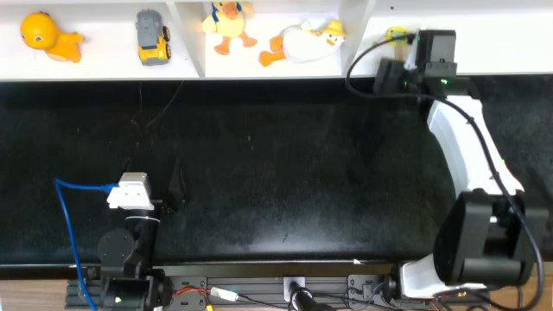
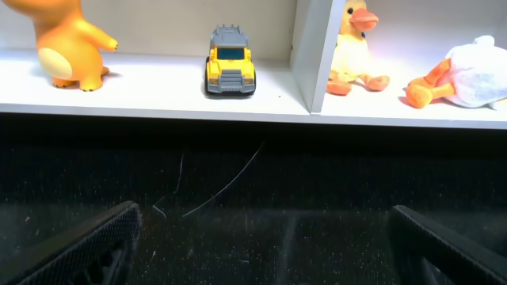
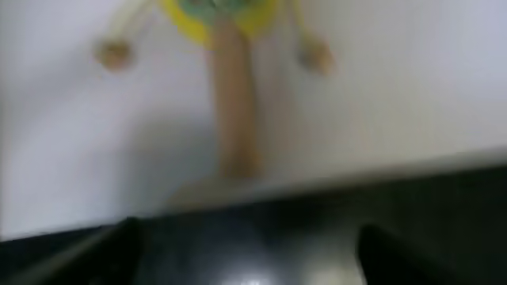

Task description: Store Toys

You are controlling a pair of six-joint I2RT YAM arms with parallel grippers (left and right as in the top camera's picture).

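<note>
Black matting (image 1: pixel 285 173) covers the worktop nearest you. Your left gripper (image 2: pixel 265 214) sits over it at the lower left of the top view, its fingers (image 2: pixel 103 237) spread wide with nothing between them. Farther up, your right gripper (image 3: pixel 245 229) is at the front edge of the white shelf (image 1: pixel 95 71) in the upper right, its fingers also wide apart and holding nothing. Just ahead of it, in the right compartment, lies a blurred yellow toy with a wooden stick (image 3: pixel 234 111). In the upper left compartment stand an orange dinosaur (image 1: pixel 47 36) and a yellow truck (image 1: pixel 153 39). The middle compartment holds a yellow plush duck (image 1: pixel 229 24) sitting upright and a white plush duck (image 1: pixel 307 41) on its side.
</note>
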